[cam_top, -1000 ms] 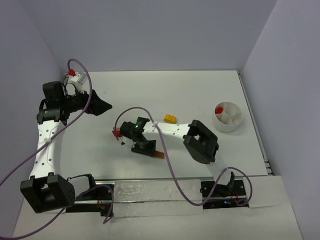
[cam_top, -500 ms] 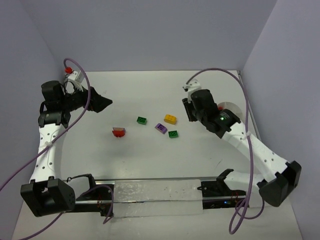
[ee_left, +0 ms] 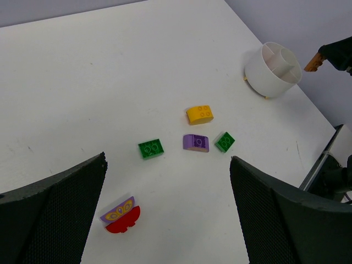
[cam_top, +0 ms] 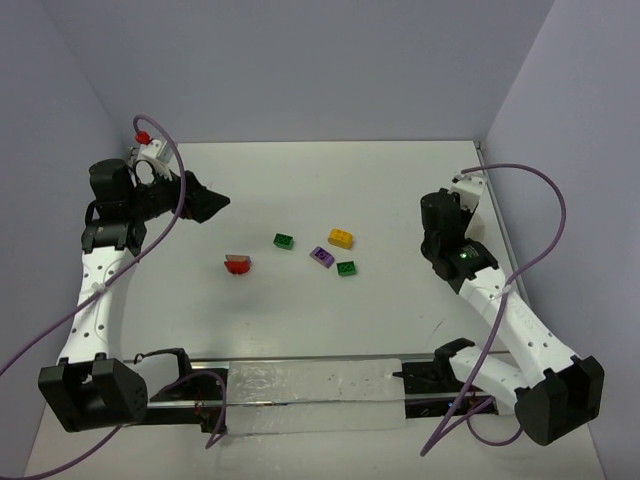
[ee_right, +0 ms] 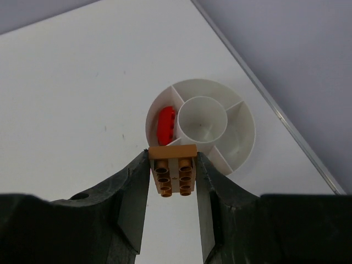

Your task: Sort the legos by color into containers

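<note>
My right gripper [ee_right: 173,163] is shut on the orange-brown lego [ee_right: 174,170] and holds it just in front of the white divided cup [ee_right: 242,129]. One red lego [ee_right: 165,124] lies in the cup's left compartment. In the top view my right arm hides the cup. On the table lie a yellow lego [cam_top: 341,238], a purple one [cam_top: 321,255], two green ones [cam_top: 284,240] [cam_top: 347,268], and a red one with a purple printed face [cam_top: 238,264]. My left gripper [cam_top: 212,203] is open and empty, up at the back left, apart from them.
The left wrist view shows the cup [ee_left: 273,70] near the table's right edge, with the right gripper [ee_left: 336,52] beside it. Grey walls close the back and both sides. Purple cables loop over both arms.
My right arm has swung from the table's middle to the right with the orange-brown lego and now covers the cup. The left gripper has shifted only slightly.
</note>
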Tool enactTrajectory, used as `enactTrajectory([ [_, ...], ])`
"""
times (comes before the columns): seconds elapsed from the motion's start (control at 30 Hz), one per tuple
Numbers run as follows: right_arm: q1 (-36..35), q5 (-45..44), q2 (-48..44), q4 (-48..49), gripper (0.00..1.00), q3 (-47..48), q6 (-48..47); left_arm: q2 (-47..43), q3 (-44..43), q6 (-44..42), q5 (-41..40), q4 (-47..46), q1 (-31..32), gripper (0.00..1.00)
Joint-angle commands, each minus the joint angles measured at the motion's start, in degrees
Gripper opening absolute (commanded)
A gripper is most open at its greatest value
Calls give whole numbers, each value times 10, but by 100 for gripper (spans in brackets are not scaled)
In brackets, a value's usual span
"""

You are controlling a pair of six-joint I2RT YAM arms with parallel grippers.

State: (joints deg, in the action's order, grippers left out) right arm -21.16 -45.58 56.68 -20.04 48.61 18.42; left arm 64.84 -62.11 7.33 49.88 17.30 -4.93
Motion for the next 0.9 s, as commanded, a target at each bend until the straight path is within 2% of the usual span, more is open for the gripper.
enactTrajectory([
  [0.0, 10, -82, 2, 110, 0, -31, 6, 1, -10, 1, -14, -14, 3, 99],
  [0.17, 39, -68, 29, 146, 0, -46, -25, 1, -10, -6, -20, -8, 4, 99],
  [0.6, 42, -97, 110, 120, 0, -26, -17, 2, 0, -15, -21, -11, 3, 99],
  [0.87, 41, -91, 110, 148, 0, -56, -29, 4, 4, -19, -20, -14, 3, 99],
])
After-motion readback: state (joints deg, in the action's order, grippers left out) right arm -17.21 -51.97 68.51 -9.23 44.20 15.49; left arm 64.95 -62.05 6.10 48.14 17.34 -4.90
